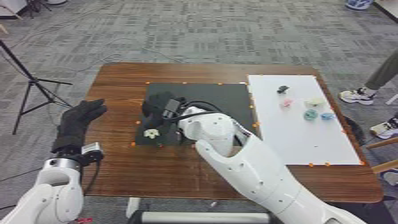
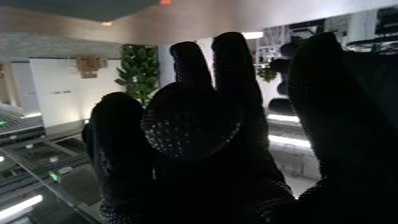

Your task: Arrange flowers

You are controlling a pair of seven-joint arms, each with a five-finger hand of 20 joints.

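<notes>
Five flowers [image 1: 310, 114], one black object [image 1: 282, 89], two mats [image 1: 299, 137]

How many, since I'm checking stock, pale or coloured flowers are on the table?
5: pink flower, cream flower, teal flower and blue flower on the white board; pale flower on the black board. The right hand may hide more.

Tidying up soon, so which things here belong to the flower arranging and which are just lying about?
Likely for the job:
- small pale flower
- black rectangular mat
- white rectangular board
- on it, small pink flower, small cream flower, two small bluish flowers

Likely just about:
- black metal tripod
- blue-and-white pot
</notes>
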